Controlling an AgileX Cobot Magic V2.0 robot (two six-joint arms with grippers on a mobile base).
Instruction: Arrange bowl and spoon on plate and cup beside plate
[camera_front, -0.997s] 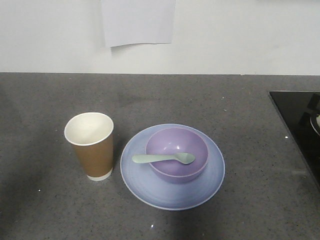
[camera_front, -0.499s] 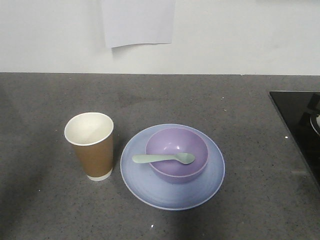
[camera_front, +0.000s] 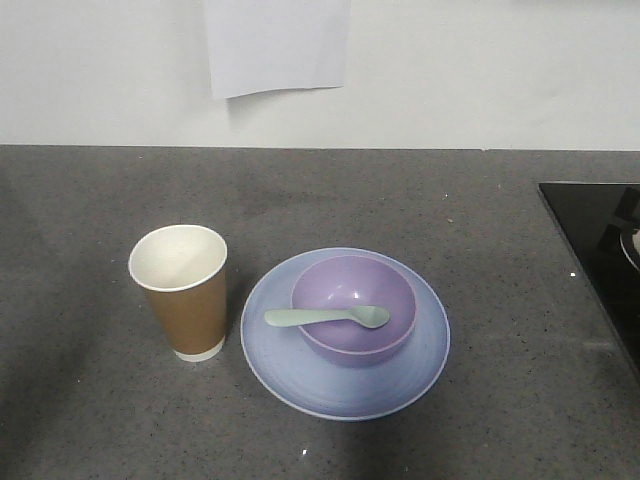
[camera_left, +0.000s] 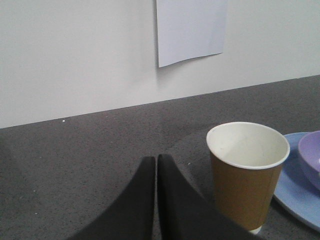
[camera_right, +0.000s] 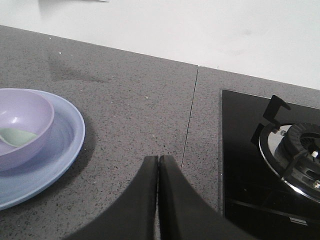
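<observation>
The lavender bowl (camera_front: 353, 304) sits on the pale blue plate (camera_front: 345, 385) in the middle of the grey counter. A mint-white spoon (camera_front: 327, 317) lies across the bowl, handle over the left rim, scoop inside. The brown paper cup (camera_front: 181, 290) stands upright just left of the plate, a small gap between them. In the left wrist view my left gripper (camera_left: 156, 159) is shut and empty, left of the cup (camera_left: 247, 172). In the right wrist view my right gripper (camera_right: 158, 159) is shut and empty, right of the plate (camera_right: 60, 150) and bowl (camera_right: 22, 122). Neither gripper shows in the front view.
A black glass hob (camera_front: 598, 250) with a gas burner (camera_right: 300, 152) lies at the counter's right edge. A white sheet of paper (camera_front: 277, 45) hangs on the white wall behind. A thin seam (camera_right: 190, 117) runs across the counter left of the hob.
</observation>
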